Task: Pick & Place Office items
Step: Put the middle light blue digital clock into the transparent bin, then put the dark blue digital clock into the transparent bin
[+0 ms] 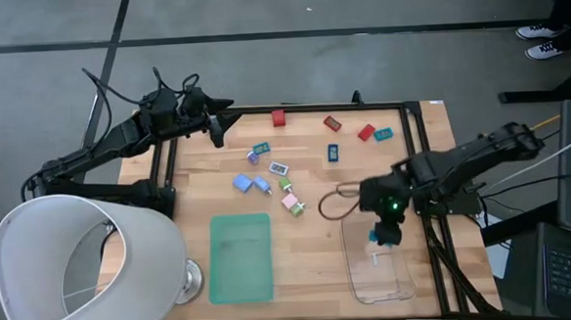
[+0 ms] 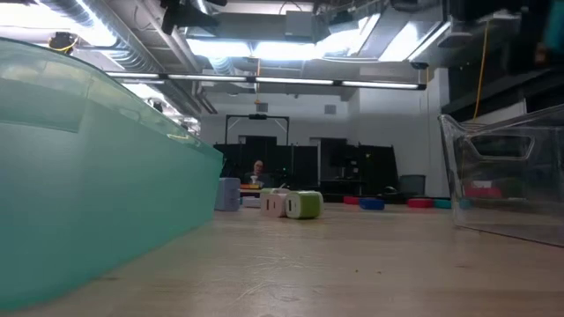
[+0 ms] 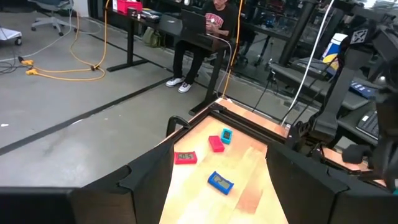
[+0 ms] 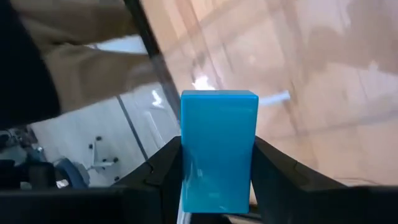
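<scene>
Right gripper (image 1: 382,235): it hangs over the far end of the clear tray (image 1: 402,289), on the right side of the table. Its two fingers (image 4: 277,171) pinch a blue block (image 4: 219,149) between them.
Blue block: it stands upright in the grip, above the tray floor and not yet resting on it.
Left gripper (image 1: 213,131): it waits over the far left corner of the table (image 1: 311,266), with the fingers spread and nothing between them.
Other pieces: they lie scattered on the wood, a cluster near the middle (image 1: 272,178) and some red, blue and teal ones (image 1: 348,132) near the far edge. None seems to lie in the tray.
Green bin (image 1: 241,257): with raised walls, left of the tray, bare.
Risk, drop: if the fingers spread while the block is high, I think it can bounce on the hard plastic, or tip over.
Risk, tray: if the gripper goes down off-centre, a finger can hit the tray wall and push the light tray along the table.
Risk, grip: the block's faces look smooth, so it may slide in the pinch.
</scene>
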`<state>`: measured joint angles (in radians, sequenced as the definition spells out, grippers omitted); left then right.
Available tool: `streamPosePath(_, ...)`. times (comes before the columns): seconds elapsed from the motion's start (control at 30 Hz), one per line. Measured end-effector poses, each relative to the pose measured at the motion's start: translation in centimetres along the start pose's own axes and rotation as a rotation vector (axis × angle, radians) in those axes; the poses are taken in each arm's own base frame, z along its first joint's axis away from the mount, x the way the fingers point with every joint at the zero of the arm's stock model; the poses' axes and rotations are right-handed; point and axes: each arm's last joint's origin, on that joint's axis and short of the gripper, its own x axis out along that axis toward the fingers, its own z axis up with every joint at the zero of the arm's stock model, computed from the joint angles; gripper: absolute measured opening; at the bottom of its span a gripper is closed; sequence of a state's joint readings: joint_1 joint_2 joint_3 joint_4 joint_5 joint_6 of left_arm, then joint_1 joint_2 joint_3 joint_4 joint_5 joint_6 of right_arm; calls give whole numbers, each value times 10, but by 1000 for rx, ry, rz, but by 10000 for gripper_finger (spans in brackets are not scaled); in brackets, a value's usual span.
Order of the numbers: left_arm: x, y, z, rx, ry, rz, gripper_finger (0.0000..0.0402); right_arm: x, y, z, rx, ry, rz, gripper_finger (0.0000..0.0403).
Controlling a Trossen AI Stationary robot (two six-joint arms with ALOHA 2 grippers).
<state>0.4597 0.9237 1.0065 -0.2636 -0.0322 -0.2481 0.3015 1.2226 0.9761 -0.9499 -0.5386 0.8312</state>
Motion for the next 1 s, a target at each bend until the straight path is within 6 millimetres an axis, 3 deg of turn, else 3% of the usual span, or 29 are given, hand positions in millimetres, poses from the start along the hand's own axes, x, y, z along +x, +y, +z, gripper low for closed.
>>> streamPosePath(0.1, 0, 0, 0, 0, 0, 0, 251, 18, -12, -2, 81, 27, -58, 160)
streamPosePath(0.2, 0, 0, 0, 0, -1, 0, 251, 26, -22, -5, 160, 33, -108, 213)
streamPosePath(0.33, 0, 0, 0, 0, -5, -1, 251, 27, -23, -3, 184, -11, -123, 282)
streamPosePath(0.43, 0, 0, 1, 0, -5, -1, 251, 26, -20, 4, 188, -61, -73, 308)
streamPosePath(0.7, 0, 0, 1, -9, -12, -3, 251, 15, -13, 25, 158, -268, 40, 304)
streamPosePath(1.0, 0, -1, 5, -28, -51, -14, 251, -38, -22, 65, 124, -690, 60, 281)
